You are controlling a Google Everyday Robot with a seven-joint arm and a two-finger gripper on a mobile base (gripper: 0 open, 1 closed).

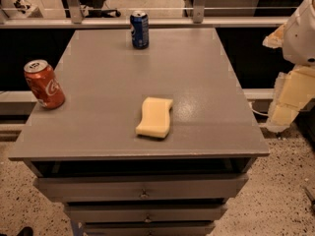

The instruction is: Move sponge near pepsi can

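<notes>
The pale yellow sponge (155,117) lies flat on the grey cabinet top (197,73), a little right of centre and near the front edge. The dark blue pepsi can (140,29) stands upright at the far edge, well behind the sponge. My gripper (288,104) hangs at the right edge of the view, beyond the cabinet's right side and level with the sponge. It is apart from both things and holds nothing that I can see.
A red Coca-Cola can (44,84) stands upright at the left edge of the top. Drawers (142,188) sit below the front edge. A metal railing (147,21) runs behind the cabinet. Speckled floor (285,191) lies to the right.
</notes>
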